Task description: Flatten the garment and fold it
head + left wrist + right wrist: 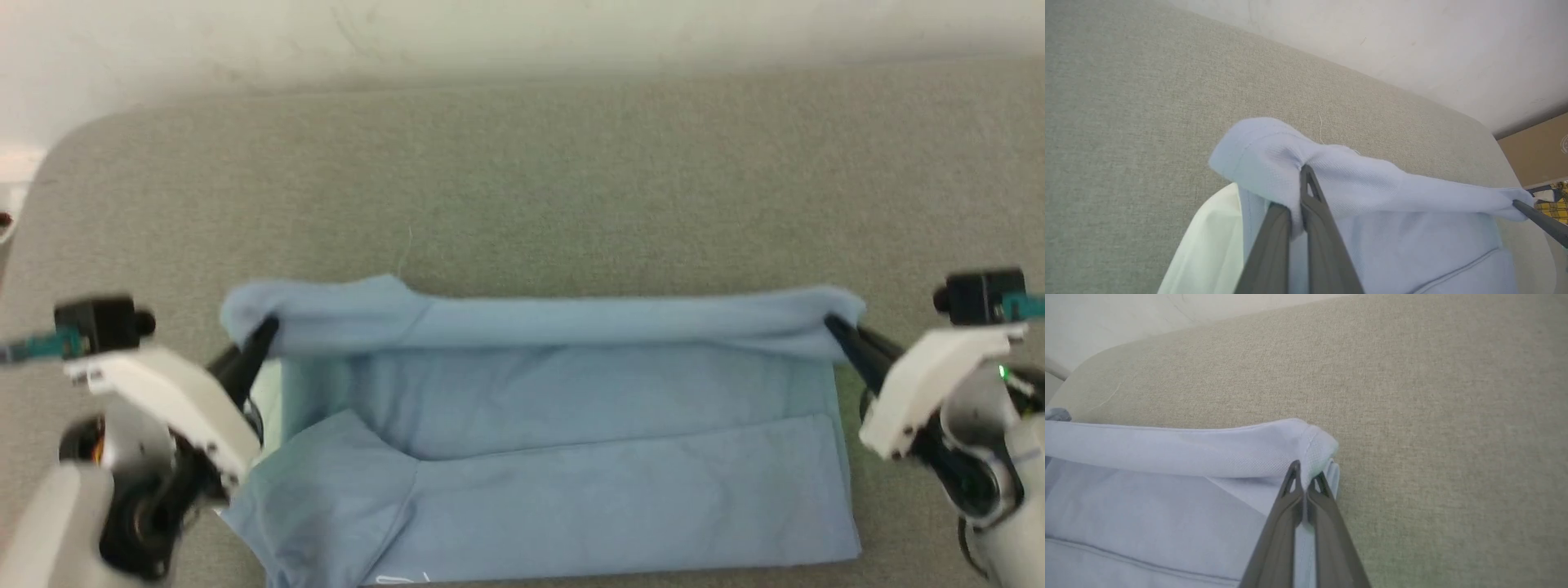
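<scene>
Finding: the garment (571, 457) lies on the grey surface (571, 180) toward 6 o'clock. The left gripper (263, 333) and right gripper (834, 325) each pinch a far-edge corner, at 9 and 3 o'clock. Judged step: folding. The next move calls for carrying both corners evenly toward 6 o'clock.

No legible text, white script logo (402, 579) on garment (588, 474) unreadable

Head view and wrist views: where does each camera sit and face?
Head view: on the head, down at the garment on the surface; left gripper and right gripper pinch its far edge.
Left wrist view: on that wrist, along its fingers to one corner.
Right wrist view: on that wrist, along its fingers to the other corner.
All share the lifted edge.
</scene>
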Robot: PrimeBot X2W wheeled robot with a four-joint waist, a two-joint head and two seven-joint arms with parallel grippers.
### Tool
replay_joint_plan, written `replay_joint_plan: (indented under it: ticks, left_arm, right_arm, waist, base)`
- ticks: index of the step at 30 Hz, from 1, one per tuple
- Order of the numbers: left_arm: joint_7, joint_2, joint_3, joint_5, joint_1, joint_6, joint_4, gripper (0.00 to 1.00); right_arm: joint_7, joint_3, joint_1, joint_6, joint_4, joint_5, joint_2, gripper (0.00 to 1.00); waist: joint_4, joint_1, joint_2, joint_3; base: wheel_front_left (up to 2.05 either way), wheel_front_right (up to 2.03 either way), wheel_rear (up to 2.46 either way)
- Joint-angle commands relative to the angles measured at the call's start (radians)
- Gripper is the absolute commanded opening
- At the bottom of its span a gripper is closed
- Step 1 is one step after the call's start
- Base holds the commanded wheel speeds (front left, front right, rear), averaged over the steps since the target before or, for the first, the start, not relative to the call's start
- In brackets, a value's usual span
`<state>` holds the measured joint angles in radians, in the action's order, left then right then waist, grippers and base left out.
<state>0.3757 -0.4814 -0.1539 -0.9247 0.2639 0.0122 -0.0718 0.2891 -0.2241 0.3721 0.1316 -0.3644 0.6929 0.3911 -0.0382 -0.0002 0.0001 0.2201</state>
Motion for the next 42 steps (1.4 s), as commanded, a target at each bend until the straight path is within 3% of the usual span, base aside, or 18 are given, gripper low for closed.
replay_joint_plan:
  ticks: [1,9,10,11,12,13,22,28,34,42]
  left_arm:
    - [-0.010,0.002,0.009,-0.003,-0.054,0.016,0.025,0.00]
    - [-0.025,0.052,-0.013,-0.024,-0.269,0.065,0.107,0.00]
    - [-0.027,0.062,-0.013,-0.032,-0.287,0.072,0.104,0.04]
    - [-0.031,0.067,-0.013,-0.032,-0.302,0.080,0.098,0.29]
    - [-0.034,0.069,-0.015,-0.027,-0.316,0.088,0.090,0.85]
    - [-0.042,0.071,-0.016,-0.021,-0.327,0.094,0.085,1.00]
    - [-0.247,0.101,-0.021,0.136,-0.360,0.159,0.080,1.00]
    - [-0.416,0.125,-0.057,0.261,-0.323,0.161,0.087,1.00]
    - [-0.600,0.139,-0.087,0.373,-0.255,0.115,0.022,1.00]
    - [-0.637,0.179,-0.072,0.522,-0.218,0.102,0.056,1.00]
  right_arm:
    - [0.000,0.022,-0.042,-0.001,0.018,0.007,-0.005,0.00]
    - [0.029,0.163,-0.256,-0.001,0.057,-0.033,-0.081,0.00]
    - [0.027,0.173,-0.271,-0.001,0.054,-0.048,-0.093,0.13]
    - [0.020,0.182,-0.283,-0.001,0.053,-0.069,-0.102,0.33]
    - [0.017,0.190,-0.296,-0.001,0.049,-0.079,-0.117,0.92]
    - [0.012,0.196,-0.308,-0.001,0.051,-0.088,-0.130,1.00]
    - [-0.055,0.247,-0.458,-0.001,0.243,-0.157,-0.190,1.00]
    - [0.020,0.327,-0.480,-0.001,0.365,-0.197,-0.199,1.00]
    - [0.122,0.393,-0.437,-0.001,0.330,-0.217,-0.193,1.00]
    - [0.264,0.423,-0.362,-0.001,0.208,-0.225,-0.198,1.00]
  waist:
    - [0.032,0.0002,-0.0001,-0.048]
    - [0.035,0.0002,-0.0001,-0.076]
    - [0.032,0.0002,-0.0001,-0.078]
    - [0.030,0.0002,-0.0001,-0.080]
    - [0.028,0.0002,-0.0001,-0.084]
    - [0.028,0.0002,-0.0001,-0.087]
    - [0.039,0.0002,-0.0001,-0.122]
    - [0.051,0.0002,-0.0001,-0.147]
    - [0.097,0.0002,-0.0001,-0.163]
    - [0.147,0.0002,-0.0001,-0.145]
  base:
    - [0.00,0.00,0.00]
    - [0.00,0.00,0.00]
    - [0.00,0.00,0.00]
    - [0.00,0.00,0.00]
    - [0.00,0.00,0.00]
    - [0.00,0.00,0.00]
    - [0.00,0.00,0.00]
    - [0.00,0.00,0.00]
    - [0.00,0.00,0.00]
    - [0.00,0.00,0.00]
